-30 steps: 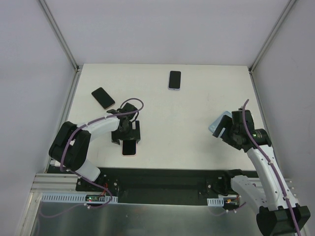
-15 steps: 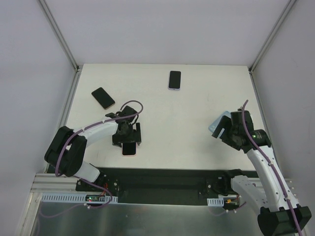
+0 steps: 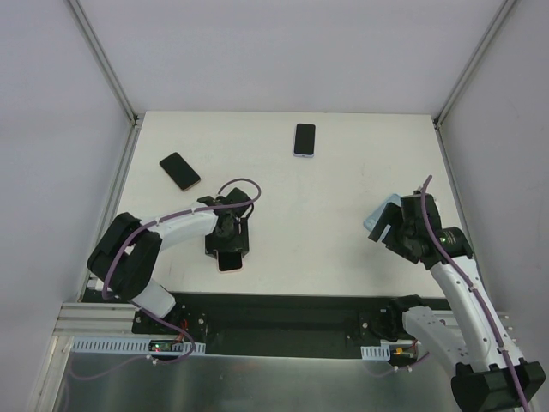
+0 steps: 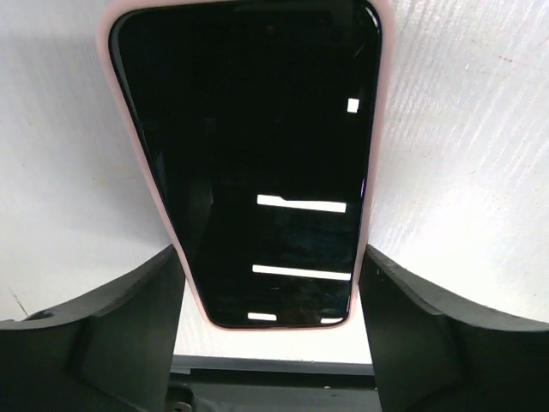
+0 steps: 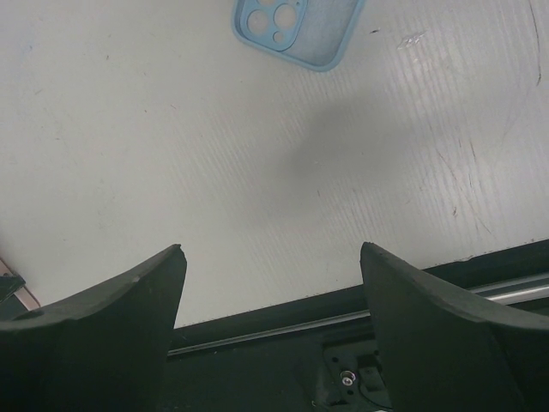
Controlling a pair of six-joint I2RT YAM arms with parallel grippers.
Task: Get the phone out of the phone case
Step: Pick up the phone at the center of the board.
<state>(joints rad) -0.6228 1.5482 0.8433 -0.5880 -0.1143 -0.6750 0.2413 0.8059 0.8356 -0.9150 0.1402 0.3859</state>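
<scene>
At the table's [image 3: 343,197] near-left, phone [image 4: 257,163] lying face up inside its pink case [image 4: 105,43], left gripper [image 4: 270,253] straddling one end, fingers sitting right at both edges, actual grip impossible to tell, right gripper [image 5: 270,249] hovering wide open, empty, near a blue case [image 5: 296,30]

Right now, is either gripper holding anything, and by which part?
The right gripper holds nothing. The left gripper straddles the pink-cased phone at its long edges near one end; whether it grips cannot be told.
</scene>
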